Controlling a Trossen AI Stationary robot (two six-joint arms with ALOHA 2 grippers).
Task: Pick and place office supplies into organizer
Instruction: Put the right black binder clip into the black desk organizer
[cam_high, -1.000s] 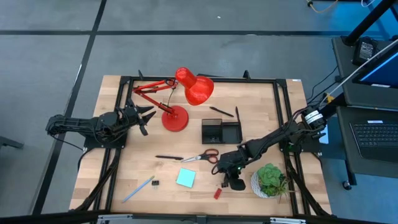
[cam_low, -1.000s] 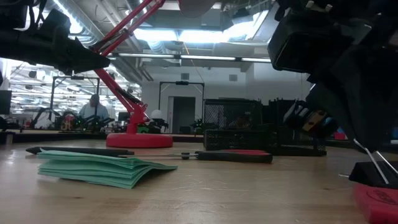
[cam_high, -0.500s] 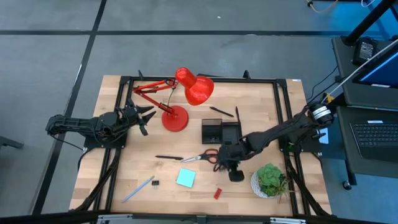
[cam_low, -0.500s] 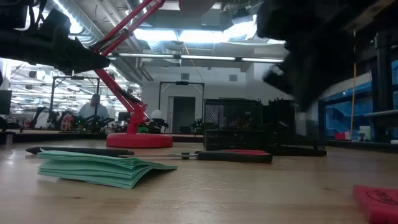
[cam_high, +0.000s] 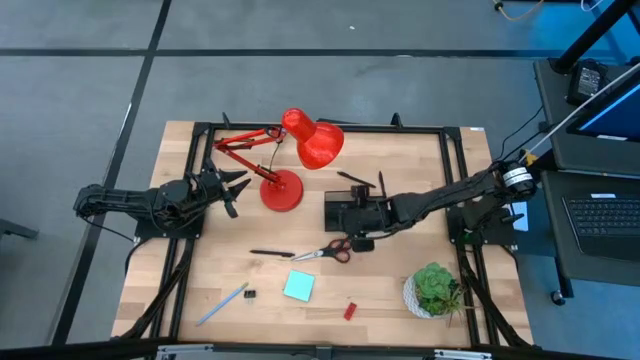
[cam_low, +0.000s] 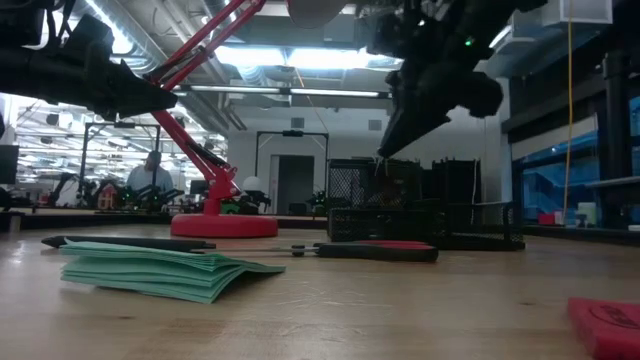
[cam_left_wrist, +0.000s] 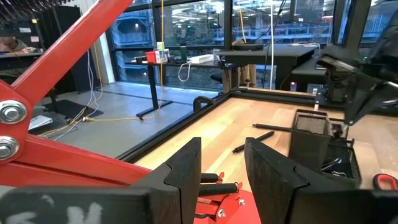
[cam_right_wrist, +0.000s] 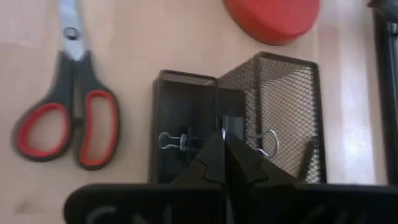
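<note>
Organizer (cam_right_wrist: 186, 124), black mesh, 3 compartments, clip (cam_right_wrist: 173, 141) inside, scissors (cam_right_wrist: 68, 118) beside

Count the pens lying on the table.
4. A first black pen and a second black pen lie behind the organizer, a third black pen lies left of the scissors, and a light-blue pen lies front left. The organizer may hide more.

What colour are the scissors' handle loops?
Red inside dark grey, clearest on the scissors in the right wrist view.
</note>
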